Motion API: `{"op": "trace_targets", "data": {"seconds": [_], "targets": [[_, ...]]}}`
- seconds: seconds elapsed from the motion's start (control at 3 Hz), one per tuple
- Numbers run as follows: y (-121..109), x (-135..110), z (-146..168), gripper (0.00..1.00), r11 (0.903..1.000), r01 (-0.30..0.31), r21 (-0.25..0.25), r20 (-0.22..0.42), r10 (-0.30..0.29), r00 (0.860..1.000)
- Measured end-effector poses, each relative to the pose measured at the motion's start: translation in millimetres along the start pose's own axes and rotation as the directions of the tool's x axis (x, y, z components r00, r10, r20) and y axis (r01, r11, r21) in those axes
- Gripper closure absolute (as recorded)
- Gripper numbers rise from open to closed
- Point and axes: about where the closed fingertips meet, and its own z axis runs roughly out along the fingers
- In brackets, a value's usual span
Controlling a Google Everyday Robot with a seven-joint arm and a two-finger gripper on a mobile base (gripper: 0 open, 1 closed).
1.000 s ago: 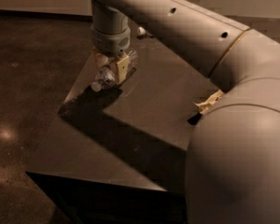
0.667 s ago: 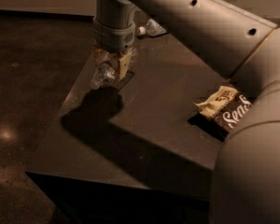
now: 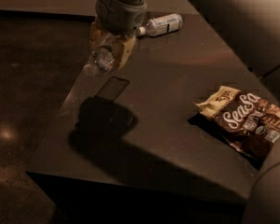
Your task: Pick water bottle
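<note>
Camera view, sole angle. Two-finger gripper [image 3: 107,55] at upper left, hanging from grey wrist of robot arm [image 3: 121,3], above left edge of dark flat tabletop [image 3: 168,92]. State of pale yellowish fingers [image 3: 127,50]: clamped on small clear crinkled plastic water bottle [image 3: 101,59]. Bottle tilted, white cap [image 3: 88,70] pointing down-left past the fingers. Narrow label band not made out. Dark shadow [image 3: 105,118] of gripper and bottle cast on tabletop nearer the camera, apart from bottle itself. Judged to mean bottle off the surface, not resting on it.

Also on table: second bottle [image 3: 163,24], clear with large white wrap label, lying on its side near far edge, just behind the wrist, not touching gripper. Not the target. Brown crinkled snack bag [image 3: 249,125] with white lettering, lying flat near right edge, well apart from gripper.

Step in hand, as judged: grasp made, lift phase of pick. Task looks close to done. Left to do: raise clear and hold securely.

Next move calls for steady upward travel, firm grip on thin crinkled wall, no swing toward labelled bottle behind.

Risk: soft plastic deforming and slipping, since hold appears nearer one end than mid-body. Cannot tell how deep bottle sits between fingers.
</note>
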Motion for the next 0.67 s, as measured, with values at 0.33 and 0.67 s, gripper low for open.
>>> {"op": "trace_targets", "data": {"seconds": [0.33, 0.67], "targets": [[-0.6, -9.8, -17.5, 1.0, 0.9984, -0.032, 0.046, 0.05, 0.029, 0.998], [-4.6, -11.7, -19.0, 1.0, 0.9973, -0.035, 0.064, 0.057, 0.032, 0.998]]}}
